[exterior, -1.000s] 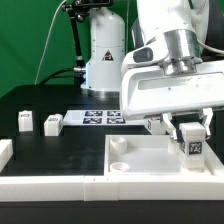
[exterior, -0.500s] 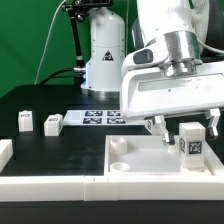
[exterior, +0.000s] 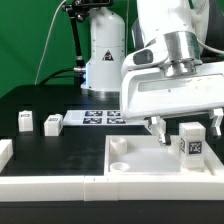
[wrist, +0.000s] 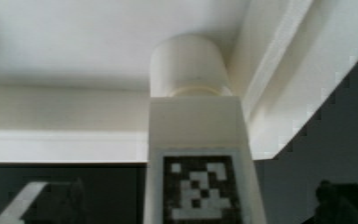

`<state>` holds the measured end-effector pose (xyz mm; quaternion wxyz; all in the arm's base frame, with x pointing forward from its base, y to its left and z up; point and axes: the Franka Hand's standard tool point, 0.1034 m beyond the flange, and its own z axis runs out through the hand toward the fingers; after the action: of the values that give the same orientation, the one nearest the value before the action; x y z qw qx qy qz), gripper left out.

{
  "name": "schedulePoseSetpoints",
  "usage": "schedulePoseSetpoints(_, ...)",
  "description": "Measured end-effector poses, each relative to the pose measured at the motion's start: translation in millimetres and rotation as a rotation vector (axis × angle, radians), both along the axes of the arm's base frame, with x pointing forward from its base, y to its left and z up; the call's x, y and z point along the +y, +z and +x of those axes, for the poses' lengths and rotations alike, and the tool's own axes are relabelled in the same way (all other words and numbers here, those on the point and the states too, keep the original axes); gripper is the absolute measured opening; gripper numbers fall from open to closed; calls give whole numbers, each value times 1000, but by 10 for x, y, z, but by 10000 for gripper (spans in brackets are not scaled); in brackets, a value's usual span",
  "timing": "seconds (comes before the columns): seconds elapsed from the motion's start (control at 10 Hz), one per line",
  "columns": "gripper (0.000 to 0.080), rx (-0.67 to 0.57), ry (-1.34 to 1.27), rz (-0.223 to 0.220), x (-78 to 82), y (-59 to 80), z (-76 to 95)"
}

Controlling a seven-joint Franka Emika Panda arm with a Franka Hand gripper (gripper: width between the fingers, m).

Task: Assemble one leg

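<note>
The leg (exterior: 191, 142), a small white post with a black-and-white tag, stands upright at the right corner of the large white tabletop (exterior: 135, 168). My gripper (exterior: 187, 127) is open, one finger on each side of the leg with a gap to it. In the wrist view the leg (wrist: 201, 120) runs between the dark fingertips (wrist: 30, 203) down to a corner of the tabletop (wrist: 69, 60). My gripper (wrist: 190, 205) holds nothing there.
Two more small tagged white posts (exterior: 24, 121) (exterior: 53, 123) stand on the black table at the exterior view's left. The marker board (exterior: 92, 118) lies behind them. White rails (exterior: 50, 186) lie along the front and a white block (exterior: 5, 150) sits at far left.
The fingers have spread apart from the leg's sides. The leg stays upright in place on the tabletop.
</note>
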<state>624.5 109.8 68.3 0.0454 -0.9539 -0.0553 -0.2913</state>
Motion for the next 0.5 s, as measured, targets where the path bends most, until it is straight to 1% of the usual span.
schedulePoseSetpoints(0.2, 649, 17, -6, 3, -61, 108, 59)
schedulePoseSetpoints(0.4, 649, 59, 3, 6, -27, 52, 24)
schedulePoseSetpoints(0.5, 649, 63, 4, 7, -28, 50, 25)
